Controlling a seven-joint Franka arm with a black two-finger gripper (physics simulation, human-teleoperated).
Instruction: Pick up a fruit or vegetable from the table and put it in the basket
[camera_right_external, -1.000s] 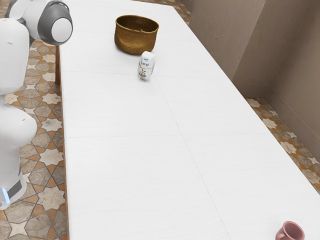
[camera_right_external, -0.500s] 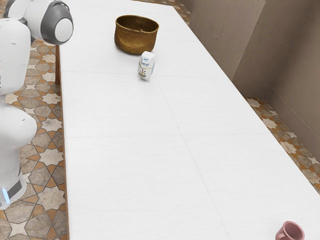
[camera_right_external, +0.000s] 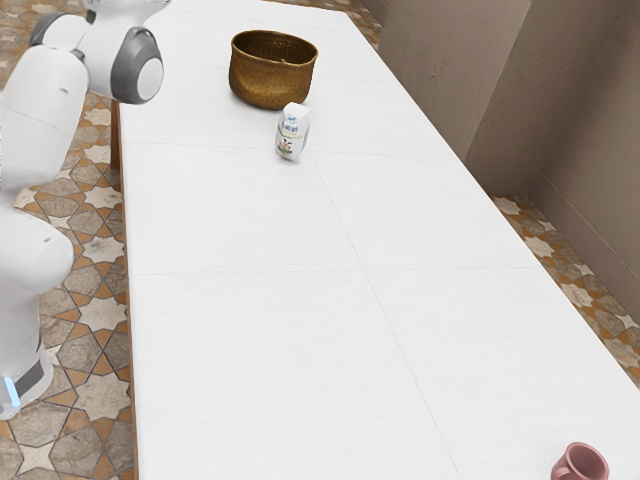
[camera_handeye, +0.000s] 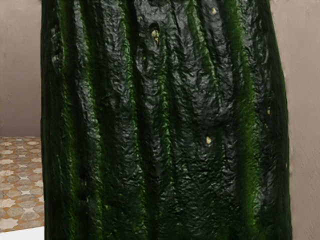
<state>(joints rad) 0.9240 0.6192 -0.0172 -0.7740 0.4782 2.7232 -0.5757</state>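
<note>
In the exterior view, from where I'm standing, the white arm (camera_right_external: 50, 110) is folded by the table's near long edge, its wrist joint (camera_right_external: 137, 65) short of the brown basket (camera_right_external: 270, 84), which stands upright, mouth up. I can't tell whether the claw is wide, narrow or closed on anything. Just beside the basket sits a small milk carton (camera_right_external: 292, 135); a low swing from that side could tip it, and a knock on the rim could shove the basket. The white table (camera_right_external: 250, 220) offers bare room between the basket and the long edge by the arm, and a broad stretch runs from the carton toward the pink mug (camera_right_external: 582, 466), well apart near the far edge. In the wrist view a dark green, ridged vegetable (camera_handeye: 165, 120), a cucumber I'd guess, looms right up against the camera, with wall (camera_handeye: 20, 65) and tiled floor (camera_handeye: 20, 175) behind. If it is being carried, a loose or off-centre hold could let it turn, and its bulk could catch the rim; dropped short of the table, it would land on those tiles.
</note>
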